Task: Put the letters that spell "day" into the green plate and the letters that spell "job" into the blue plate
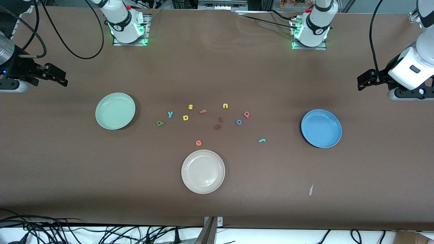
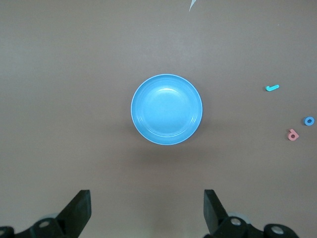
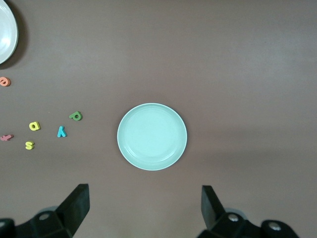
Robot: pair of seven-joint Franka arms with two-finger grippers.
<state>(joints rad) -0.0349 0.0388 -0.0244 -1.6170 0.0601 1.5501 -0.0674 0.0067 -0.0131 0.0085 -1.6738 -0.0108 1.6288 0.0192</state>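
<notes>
So both arms were just parked at the ends of the bench, nothing in hand. The left gripper [image 1: 360, 81] hung over bare bench at its own end with its jaws spread wide, looking down on the blue plate [image 1: 336, 136], which had nothing in it. The right gripper [image 1: 64, 78] was the same deal at the other end, jaws wide, above the green plate [image 1: 101, 118], also with nothing in it. All the letters sat loose on the bench between the two plates: the green "p" [image 1: 160, 123], teal "y" [image 1: 170, 114] and yellow "d" [image 1: 185, 118] clustered toward the green plate, while the blue "o" [image 1: 239, 122] and red "b" [image 1: 247, 114] lay close together toward the blue one, with the teal "j" [image 1: 261, 140] on its own, nearer the front camera. A cream-white plate [image 1: 190, 183] sat nearest the camera, the orange "e" [image 1: 198, 143] just beside its rim.
</notes>
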